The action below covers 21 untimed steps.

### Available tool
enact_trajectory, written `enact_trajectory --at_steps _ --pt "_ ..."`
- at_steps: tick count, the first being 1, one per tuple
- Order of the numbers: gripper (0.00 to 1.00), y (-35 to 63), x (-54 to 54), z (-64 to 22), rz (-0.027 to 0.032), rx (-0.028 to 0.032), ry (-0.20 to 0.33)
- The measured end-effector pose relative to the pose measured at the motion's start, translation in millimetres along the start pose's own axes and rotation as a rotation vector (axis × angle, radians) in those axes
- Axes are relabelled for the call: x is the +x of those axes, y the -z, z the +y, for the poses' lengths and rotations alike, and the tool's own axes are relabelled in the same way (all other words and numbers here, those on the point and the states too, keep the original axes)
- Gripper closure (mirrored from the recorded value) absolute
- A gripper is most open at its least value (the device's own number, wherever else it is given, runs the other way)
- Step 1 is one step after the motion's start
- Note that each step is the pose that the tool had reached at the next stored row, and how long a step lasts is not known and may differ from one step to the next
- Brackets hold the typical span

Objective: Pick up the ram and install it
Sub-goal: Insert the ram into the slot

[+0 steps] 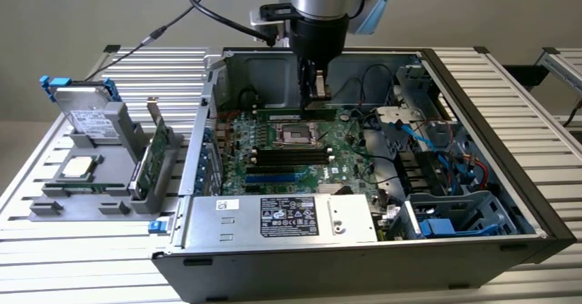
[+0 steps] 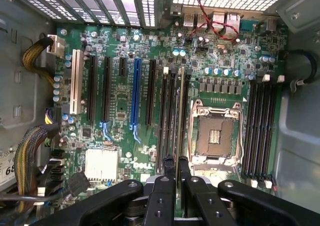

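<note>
1. Looking at the gripper [image 1: 314, 94] first: we see it hanging inside the open PC case [image 1: 345, 273], over the far part of the motherboard [image 1: 272, 174] in the exterior view.
2. Its two fingers [image 2: 161, 196] are pinched tight on the ram [image 2: 180, 111]. In the wrist view we see the ram edge-on, as a thin strip running away from the fingertips.
3. That ram is lined up along the black memory slots [image 2: 165, 121] right beside the CPU socket [image 2: 216, 136], on the side facing the blue slot [image 2: 136, 94]. It's not touching a slot but held above them.
4. Another group of black slots [image 2: 260, 131] lies on the socket's other side.
5. Off on the exterior view's left, a grey tray [image 1: 46, 208] holds a hard drive [image 1: 91, 116], a square silver chip [image 1: 80, 168] and a green expansion card [image 1: 157, 150] standing upright. All of that is well apart from the gripper.
</note>
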<state>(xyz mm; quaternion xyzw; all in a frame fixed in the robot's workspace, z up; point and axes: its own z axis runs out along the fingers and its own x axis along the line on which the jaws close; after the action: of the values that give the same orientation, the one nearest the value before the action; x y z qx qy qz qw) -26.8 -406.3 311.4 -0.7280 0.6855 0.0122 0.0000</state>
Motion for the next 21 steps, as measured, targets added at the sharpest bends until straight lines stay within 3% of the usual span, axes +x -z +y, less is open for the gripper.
enact_trajectory --at_steps 21 --pt "0.87 -38.3 -4.2 2.1 0.001 -0.0029 0.0"
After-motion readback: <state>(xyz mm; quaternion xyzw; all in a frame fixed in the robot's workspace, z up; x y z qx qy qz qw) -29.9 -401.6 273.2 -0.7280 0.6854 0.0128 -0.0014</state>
